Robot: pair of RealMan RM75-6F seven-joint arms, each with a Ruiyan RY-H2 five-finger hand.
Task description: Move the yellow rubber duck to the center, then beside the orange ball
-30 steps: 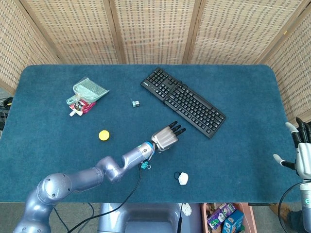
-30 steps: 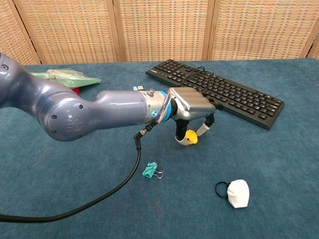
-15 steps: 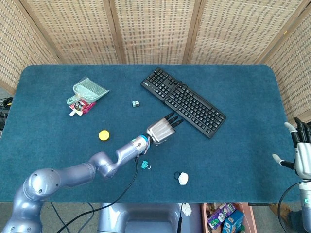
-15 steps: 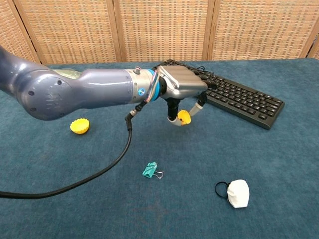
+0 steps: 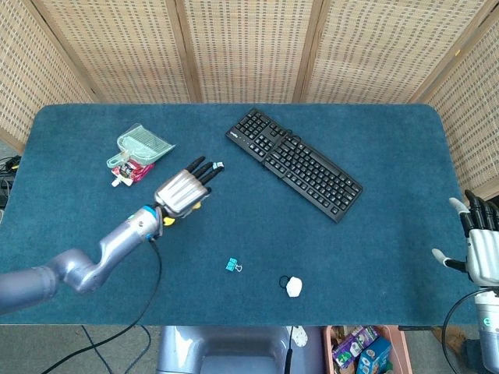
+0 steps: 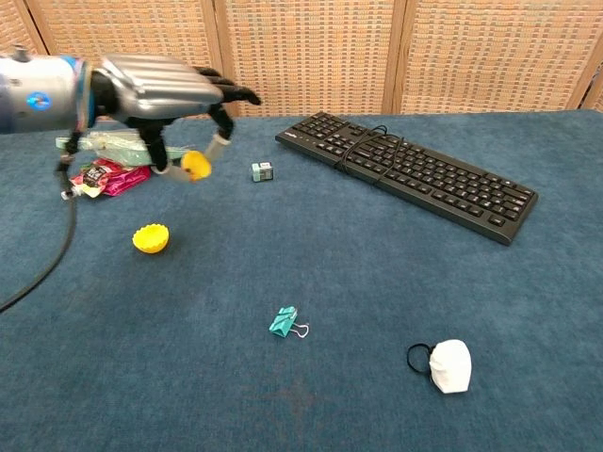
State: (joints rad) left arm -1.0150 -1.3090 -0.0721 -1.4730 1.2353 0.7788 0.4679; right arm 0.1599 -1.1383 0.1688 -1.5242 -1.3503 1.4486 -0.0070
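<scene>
My left hand point(image 6: 160, 89) pinches the small yellow rubber duck point(image 6: 196, 166) between thumb and a finger, lifted off the blue table. In the head view the left hand point(image 5: 183, 191) hovers left of centre and covers the duck. The orange ball point(image 6: 151, 238) lies on the cloth just below and left of the duck; in the head view only an edge of the orange ball point(image 5: 168, 221) shows beside my wrist. My right hand point(image 5: 479, 249) hangs off the table's right edge, fingers spread, holding nothing.
A black keyboard point(image 6: 410, 172) lies diagonally at centre right. A small teal cube point(image 6: 262, 170) sits close to the duck's right. A green dustpan point(image 5: 140, 144) and a red packet point(image 5: 131, 170) lie far left. A teal binder clip point(image 6: 285, 323) and a white pouch point(image 6: 448, 364) sit near the front.
My left hand carried the duck up and leftward, from beside the keyboard at the table's centre to just above the orange ball. The right hand barely moved.
</scene>
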